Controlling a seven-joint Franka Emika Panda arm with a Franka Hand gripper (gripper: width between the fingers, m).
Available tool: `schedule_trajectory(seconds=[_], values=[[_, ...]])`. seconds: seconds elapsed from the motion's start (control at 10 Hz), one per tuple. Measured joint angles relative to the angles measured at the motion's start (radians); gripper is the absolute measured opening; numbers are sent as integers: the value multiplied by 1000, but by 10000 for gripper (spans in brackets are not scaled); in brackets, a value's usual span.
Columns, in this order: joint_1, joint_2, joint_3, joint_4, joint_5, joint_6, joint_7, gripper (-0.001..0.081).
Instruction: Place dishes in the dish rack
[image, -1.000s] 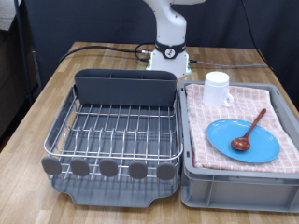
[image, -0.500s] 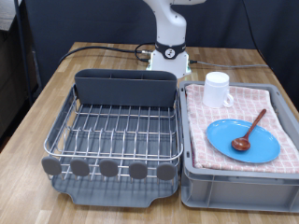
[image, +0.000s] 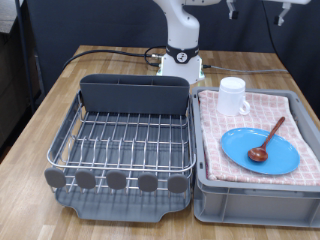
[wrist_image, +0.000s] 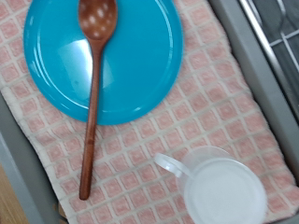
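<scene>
Light-blue plate (image: 259, 150), wooden spoon (image: 267, 139) lying across it, and white mug (image: 233, 96) all sit on the pink checked cloth (image: 269, 109) in the grey crate (image: 255, 195). Dish rack (image: 125, 140) alongside holds none. Gripper (image: 254, 5) high above crate, wide open. No legible markings.

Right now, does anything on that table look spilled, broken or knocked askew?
Nothing stands out. The plate lies flat on the checked cloth in the grey crate, the wooden spoon rests across it, and the white mug stands upside down beside them. The dish rack holds no dishes. The gripper shows high above the crate.
</scene>
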Motion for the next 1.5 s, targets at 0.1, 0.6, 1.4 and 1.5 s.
schedule_trajectory(seconds=[0.1, 0.6, 1.4, 1.5], values=[[0, 36, 11, -1, -7, 51, 4, 802], [-11, 177, 24, 6, -54, 205, 34, 802], [-16, 234, 106, 8, -238, 248, 247, 802], [-19, 265, 117, 10, -295, 265, 302, 802]])
